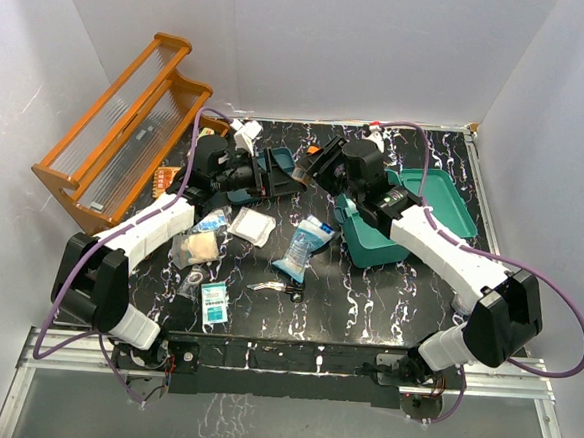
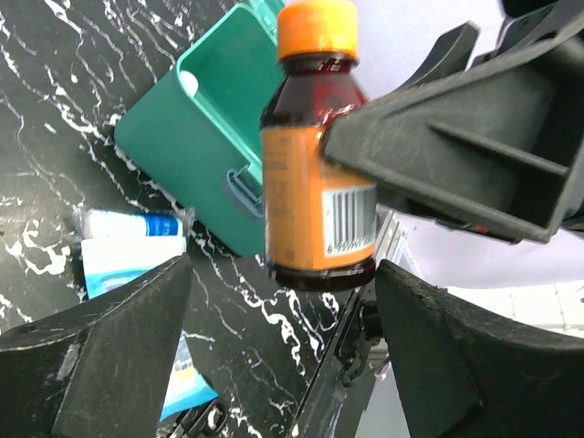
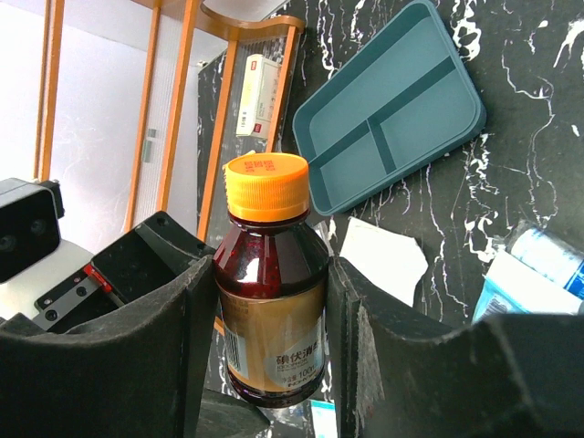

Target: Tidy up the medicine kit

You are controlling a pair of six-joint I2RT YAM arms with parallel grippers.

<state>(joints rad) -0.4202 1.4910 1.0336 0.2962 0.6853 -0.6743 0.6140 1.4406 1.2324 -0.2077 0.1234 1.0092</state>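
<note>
Your right gripper [image 3: 269,269] clamps the syrup bottle [image 3: 272,319] mid-air, likely for handover; left gripper [image 2: 283,269] gapes wide around it, not touching.

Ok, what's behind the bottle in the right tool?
In the right wrist view: the teal divided tray, a white packet and the orange rack. The bottle and the right tool hide whatever lies directly behind.

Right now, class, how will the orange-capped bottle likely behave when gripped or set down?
The bottle looks nearly full of dark liquid, so probably heavy for its size. Its glossy round wall might twist in the right hand. Tall and narrow, it could tip when set down.
</note>
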